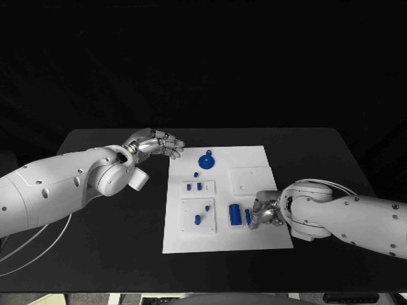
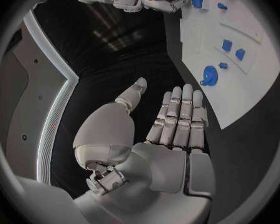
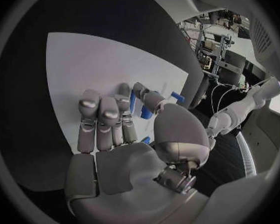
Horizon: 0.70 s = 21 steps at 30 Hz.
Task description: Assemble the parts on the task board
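Right hand (image 1: 264, 215) on the task board (image 1: 224, 238); left hand (image 1: 156, 144) idle beside it.

The right hand rests at the board's right edge, near its front right corner, fingers curled around a blue part (image 3: 144, 112); whether the part is actually gripped cannot be told. The left hand hovers above the black table (image 1: 93, 254) just off the board's far left corner, fingers extended close together, holding nothing. Other blue parts lie on the board: a round knob (image 1: 206, 162) near the far edge and an upright bar (image 1: 234, 215) toward the front.

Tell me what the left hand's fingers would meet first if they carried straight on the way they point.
Probably the task board: the left hand points its fingers at its left edge, with bare table between.
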### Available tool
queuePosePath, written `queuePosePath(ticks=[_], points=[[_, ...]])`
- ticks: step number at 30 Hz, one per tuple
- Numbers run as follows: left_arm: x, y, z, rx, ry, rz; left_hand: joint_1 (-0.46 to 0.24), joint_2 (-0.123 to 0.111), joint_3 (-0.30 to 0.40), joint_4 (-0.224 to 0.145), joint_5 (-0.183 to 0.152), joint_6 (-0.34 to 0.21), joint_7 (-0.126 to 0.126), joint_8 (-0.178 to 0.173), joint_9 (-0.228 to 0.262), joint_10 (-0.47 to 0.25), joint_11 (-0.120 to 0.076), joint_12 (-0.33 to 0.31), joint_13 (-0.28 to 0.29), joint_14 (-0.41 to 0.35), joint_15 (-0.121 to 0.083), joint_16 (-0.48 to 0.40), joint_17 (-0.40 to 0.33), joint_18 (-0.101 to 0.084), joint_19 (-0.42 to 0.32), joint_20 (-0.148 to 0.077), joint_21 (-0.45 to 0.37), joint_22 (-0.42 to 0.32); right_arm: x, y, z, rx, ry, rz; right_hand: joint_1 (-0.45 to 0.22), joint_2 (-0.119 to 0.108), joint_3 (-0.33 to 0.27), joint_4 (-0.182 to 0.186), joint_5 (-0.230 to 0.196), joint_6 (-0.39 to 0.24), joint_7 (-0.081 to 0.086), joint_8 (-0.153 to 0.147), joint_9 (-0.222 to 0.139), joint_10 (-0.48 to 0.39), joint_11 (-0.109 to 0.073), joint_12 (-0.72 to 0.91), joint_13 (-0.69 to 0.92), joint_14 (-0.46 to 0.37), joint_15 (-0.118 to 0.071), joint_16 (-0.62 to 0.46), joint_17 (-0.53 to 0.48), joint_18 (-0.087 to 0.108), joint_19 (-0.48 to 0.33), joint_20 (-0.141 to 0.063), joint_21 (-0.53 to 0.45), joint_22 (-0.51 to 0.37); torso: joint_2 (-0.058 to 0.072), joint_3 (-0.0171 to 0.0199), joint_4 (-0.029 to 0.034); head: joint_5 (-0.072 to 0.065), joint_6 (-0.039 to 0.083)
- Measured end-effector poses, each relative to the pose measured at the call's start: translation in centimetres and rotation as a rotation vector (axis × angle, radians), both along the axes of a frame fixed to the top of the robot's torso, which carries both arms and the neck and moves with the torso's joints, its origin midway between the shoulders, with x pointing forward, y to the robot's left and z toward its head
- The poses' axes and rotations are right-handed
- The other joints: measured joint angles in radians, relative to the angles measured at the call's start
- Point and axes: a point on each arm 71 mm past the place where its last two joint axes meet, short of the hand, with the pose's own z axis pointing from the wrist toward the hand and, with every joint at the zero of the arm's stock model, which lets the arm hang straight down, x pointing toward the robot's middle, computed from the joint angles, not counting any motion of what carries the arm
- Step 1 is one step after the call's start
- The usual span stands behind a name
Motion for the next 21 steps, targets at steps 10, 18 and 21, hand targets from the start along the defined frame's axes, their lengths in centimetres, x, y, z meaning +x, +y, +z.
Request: queuePosePath(ticks=[10,18,21], points=[[0.0,0.0,0.0,0.001,0.001,0.000,0.000,0.000,0.000,0.000,0.000,0.000,0.000,0.000,0.000,0.000,0.000,0.000,-0.001,0.000,0.000,0.000,0.001,0.000,0.000,0.000,0.000,0.000,0.0,-0.4,0.0,0.000,0.004,-0.011,-0.008,-0.026,0.002,-0.014,0.068,0.005,0.001,0.000,-0.004,0.004,0.004,0.000,0.000,0.000,0.000,0.000,-0.002,0.003,0.000,0.000,0.000,0.000,0.000,-0.0001,0.0004,0.002,0.001],[0.2,0.4,-0.1,0.006,0.000,0.010,0.000,0.000,0.000,0.000,0.000,0.000,0.000,0.000,0.000,0.000,0.000,0.000,-0.001,0.000,0.000,0.000,0.001,0.000,0.000,0.000,0.000,0.000,-0.2,-1.1,0.0,0.057,0.009,-0.028,-0.039,-0.146,0.005,0.048,-0.013,-0.009,0.012,-0.026,-0.021,-0.002,0.010,-0.008,-0.008,-0.001,0.001,-0.007,-0.014,0.006,-0.002,0.009,-0.004,-0.011,0.000,0.0012,-0.0002,0.005,0.001],[0.3,0.7,-0.1,0.009,0.000,0.017,0.000,0.000,0.000,0.000,0.000,0.000,0.000,0.000,0.000,0.000,0.000,0.000,-0.001,0.000,0.000,0.000,0.002,0.000,0.000,0.000,0.000,0.000,-0.4,-1.1,0.1,0.090,0.007,-0.028,-0.057,-0.172,-0.017,0.063,-0.014,-0.027,0.018,-0.026,-0.015,-0.012,0.019,-0.013,-0.009,-0.002,0.002,-0.012,-0.015,0.007,-0.007,0.014,-0.011,-0.013,0.000,0.0025,-0.0005,0.006,0.003]])
